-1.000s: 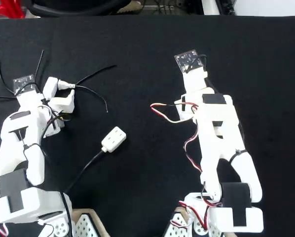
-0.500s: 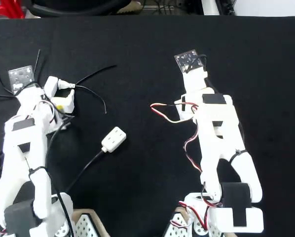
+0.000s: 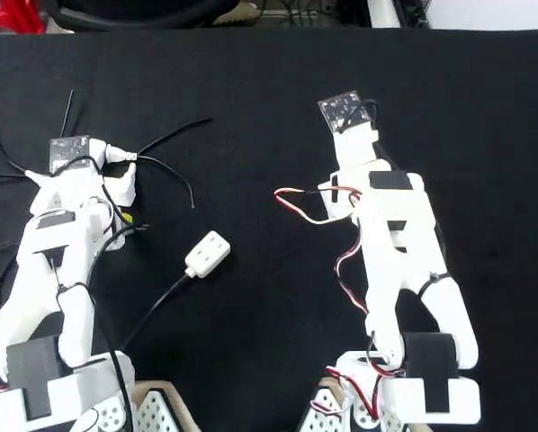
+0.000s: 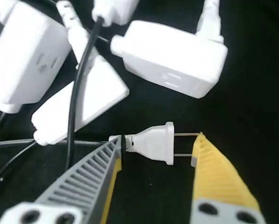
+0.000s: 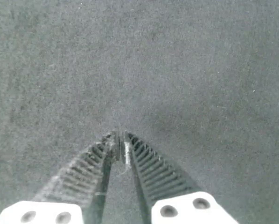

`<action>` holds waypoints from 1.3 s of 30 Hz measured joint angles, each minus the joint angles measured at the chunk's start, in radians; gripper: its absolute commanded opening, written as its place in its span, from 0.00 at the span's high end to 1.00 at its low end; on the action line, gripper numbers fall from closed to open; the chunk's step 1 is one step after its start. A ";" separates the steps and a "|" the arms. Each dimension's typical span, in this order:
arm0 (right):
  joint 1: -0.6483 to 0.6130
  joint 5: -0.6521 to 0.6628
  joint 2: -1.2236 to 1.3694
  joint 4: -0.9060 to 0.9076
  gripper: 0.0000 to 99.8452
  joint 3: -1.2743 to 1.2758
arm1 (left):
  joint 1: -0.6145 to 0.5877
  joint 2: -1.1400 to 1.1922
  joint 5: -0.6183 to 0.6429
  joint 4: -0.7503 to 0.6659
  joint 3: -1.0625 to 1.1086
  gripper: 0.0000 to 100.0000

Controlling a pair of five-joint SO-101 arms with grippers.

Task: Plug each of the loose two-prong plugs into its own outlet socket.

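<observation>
A white two-prong plug (image 4: 153, 142) lies on the black cloth between the fingers of my open left gripper (image 4: 156, 142). Its prongs point at the yellow finger (image 4: 209, 172), and its black cord end sits at the grey finger (image 4: 90, 179). Just beyond it lies a cluster of white outlet sockets: one block (image 4: 174, 58), a second (image 4: 30, 51) and a flatter, wedge-shaped one (image 4: 90, 100). In the high view the left arm (image 3: 67, 207) hangs over this cluster at the table's left. My right gripper (image 5: 120, 140) is shut on nothing, above bare cloth.
Another white outlet socket (image 3: 208, 254) on a black cord lies mid-table between the arms. Loose black cords (image 3: 165, 166) spread around the left cluster. The right arm (image 3: 386, 216) stretches up the table's right half. The table's far edge runs along the top of the high view.
The left arm's wrist has swung to the right and now sits over the cluster of white parts. The right arm has not moved.
</observation>
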 measured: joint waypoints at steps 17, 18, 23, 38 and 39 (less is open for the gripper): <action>0.000 0.000 0.000 0.000 0.99 0.000 | 0.107 -0.049 -0.075 0.164 -0.005 0.76; 0.000 0.008 0.000 0.000 0.99 0.000 | 0.107 -0.080 -0.075 0.175 -0.005 0.76; 0.000 0.021 0.000 0.000 0.99 0.000 | 0.035 -0.302 0.041 0.195 0.048 0.76; 0.000 0.021 0.000 0.000 0.99 0.000 | -0.180 -0.012 0.235 0.193 -0.068 0.76; 0.000 0.021 0.000 0.000 0.99 0.000 | -0.180 0.021 0.244 0.195 -0.080 0.76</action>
